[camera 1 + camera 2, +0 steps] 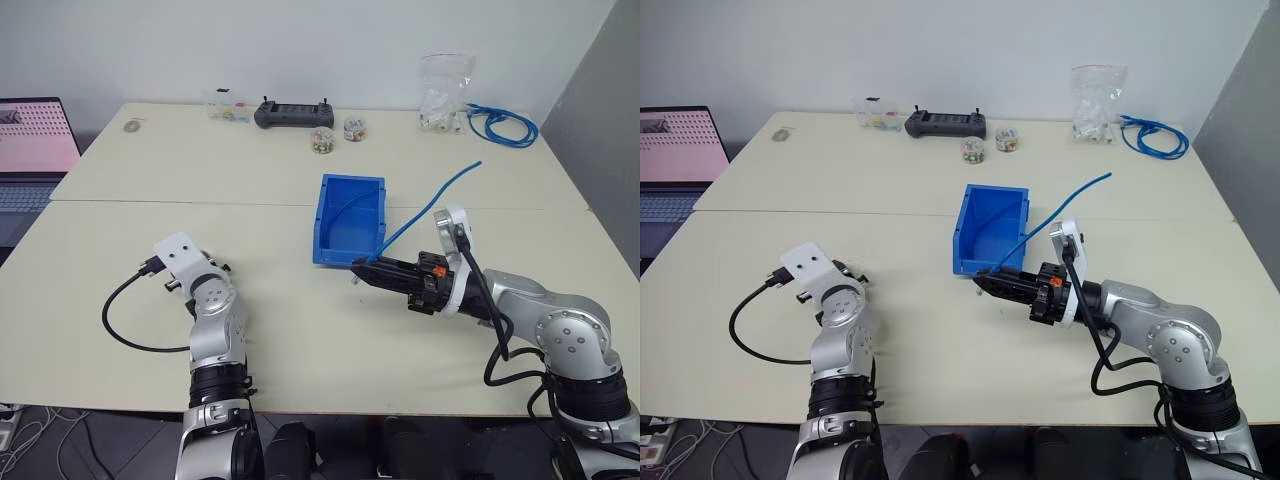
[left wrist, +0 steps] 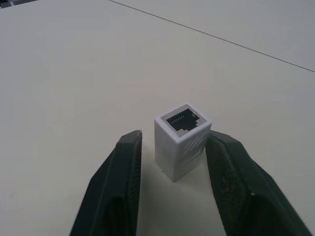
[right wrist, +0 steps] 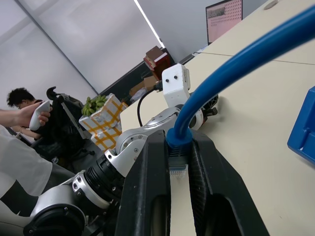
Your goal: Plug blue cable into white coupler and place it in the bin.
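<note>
1. The white coupler (image 2: 181,141) is being straddled on the counter (image 1: 300,340) by the left tool (image 2: 173,172), its fingers (image 2: 120,177) apart and not quite touching it.
2. The blue cable (image 1: 425,212) is being clamped at its plug end by the right tool (image 1: 360,270).
3. The bin (image 1: 345,222) is sitting mid-counter, just beyond the right tool.
</note>
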`<state>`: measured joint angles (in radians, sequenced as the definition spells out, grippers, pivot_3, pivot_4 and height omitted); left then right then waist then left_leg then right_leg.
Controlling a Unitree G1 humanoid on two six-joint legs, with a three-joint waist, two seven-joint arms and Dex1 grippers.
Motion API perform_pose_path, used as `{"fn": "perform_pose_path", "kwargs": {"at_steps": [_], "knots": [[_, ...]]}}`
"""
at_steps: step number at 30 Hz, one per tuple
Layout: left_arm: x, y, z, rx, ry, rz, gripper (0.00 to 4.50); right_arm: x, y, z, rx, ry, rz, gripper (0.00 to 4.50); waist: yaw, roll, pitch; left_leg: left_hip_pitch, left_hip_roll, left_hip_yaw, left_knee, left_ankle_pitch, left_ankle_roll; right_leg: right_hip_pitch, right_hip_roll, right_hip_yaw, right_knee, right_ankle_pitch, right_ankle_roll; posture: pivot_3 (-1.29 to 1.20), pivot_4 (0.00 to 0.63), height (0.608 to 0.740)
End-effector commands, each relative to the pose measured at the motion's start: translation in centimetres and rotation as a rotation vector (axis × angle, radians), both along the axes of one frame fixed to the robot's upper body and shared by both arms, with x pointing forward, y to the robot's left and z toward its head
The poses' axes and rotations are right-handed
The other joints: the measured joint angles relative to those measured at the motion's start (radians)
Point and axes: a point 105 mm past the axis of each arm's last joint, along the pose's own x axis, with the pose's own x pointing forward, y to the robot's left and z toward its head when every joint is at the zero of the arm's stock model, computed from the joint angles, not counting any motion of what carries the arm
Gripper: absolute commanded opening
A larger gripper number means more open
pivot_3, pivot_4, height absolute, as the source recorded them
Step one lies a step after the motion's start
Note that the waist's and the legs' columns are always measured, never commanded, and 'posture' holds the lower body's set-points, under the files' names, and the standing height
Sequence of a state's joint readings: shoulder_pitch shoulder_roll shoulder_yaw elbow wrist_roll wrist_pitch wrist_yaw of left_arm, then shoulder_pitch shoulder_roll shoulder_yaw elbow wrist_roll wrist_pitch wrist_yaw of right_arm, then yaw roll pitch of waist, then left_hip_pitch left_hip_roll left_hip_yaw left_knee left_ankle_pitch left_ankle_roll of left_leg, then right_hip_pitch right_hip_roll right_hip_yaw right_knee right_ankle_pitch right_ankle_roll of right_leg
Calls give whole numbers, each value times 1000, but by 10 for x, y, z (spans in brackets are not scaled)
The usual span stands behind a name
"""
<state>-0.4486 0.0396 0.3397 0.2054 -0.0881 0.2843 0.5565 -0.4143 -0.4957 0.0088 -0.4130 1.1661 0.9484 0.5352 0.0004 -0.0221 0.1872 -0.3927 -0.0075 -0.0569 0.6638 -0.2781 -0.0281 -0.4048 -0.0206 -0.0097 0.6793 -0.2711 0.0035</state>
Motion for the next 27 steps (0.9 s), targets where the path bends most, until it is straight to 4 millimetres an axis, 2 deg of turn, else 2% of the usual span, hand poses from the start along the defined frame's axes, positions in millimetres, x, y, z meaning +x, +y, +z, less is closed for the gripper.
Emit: {"fn": "perform_pose_path", "kwargs": {"at_steps": [1,7,11,12,15,19,25,27], "knots": [[0,4,6,30,-14,9,1085,-1,-3,13,29,-44,6,197,0,0,0,0,0,0,0,0,0,0,0,0,0,0,0,0,150,740],[-7,5,3,29,-4,-67,1003,-1,-3,12,25,-46,-1,197,-2,0,0,0,0,0,0,0,0,0,0,0,0,0,0,0,150,740],[-15,-23,10,50,-17,-462,997,-3,-5,9,7,-53,-20,197,-6,0,0,1,0,1,-1,0,0,0,0,1,1,0,0,0,150,740],[-19,-28,9,39,-10,-529,997,-4,-5,7,-2,-56,-21,197,-5,0,0,1,1,1,-1,0,0,0,0,1,1,0,0,0,150,740],[-36,-58,3,16,66,-871,997,-10,-5,0,-39,-67,-24,197,-4,0,0,1,1,0,-1,0,-1,0,0,0,1,0,0,0,150,740],[-68,-99,-4,214,210,-1373,990,-15,-6,-8,-76,-81,-35,197,-2,1,0,1,0,0,-1,0,0,0,0,0,0,0,0,0,150,740],[-93,-144,5,284,236,-1875,990,-21,-9,-24,-161,-121,-50,197,-1,1,-1,1,0,1,-1,0,0,0,0,1,-1,-1,0,0,150,740],[-98,-153,7,305,241,-1991,990,-21,-10,-28,-188,-144,-55,197,-2,1,0,1,0,0,-1,0,0,0,0,1,-1,-1,0,0,150,740]]}}
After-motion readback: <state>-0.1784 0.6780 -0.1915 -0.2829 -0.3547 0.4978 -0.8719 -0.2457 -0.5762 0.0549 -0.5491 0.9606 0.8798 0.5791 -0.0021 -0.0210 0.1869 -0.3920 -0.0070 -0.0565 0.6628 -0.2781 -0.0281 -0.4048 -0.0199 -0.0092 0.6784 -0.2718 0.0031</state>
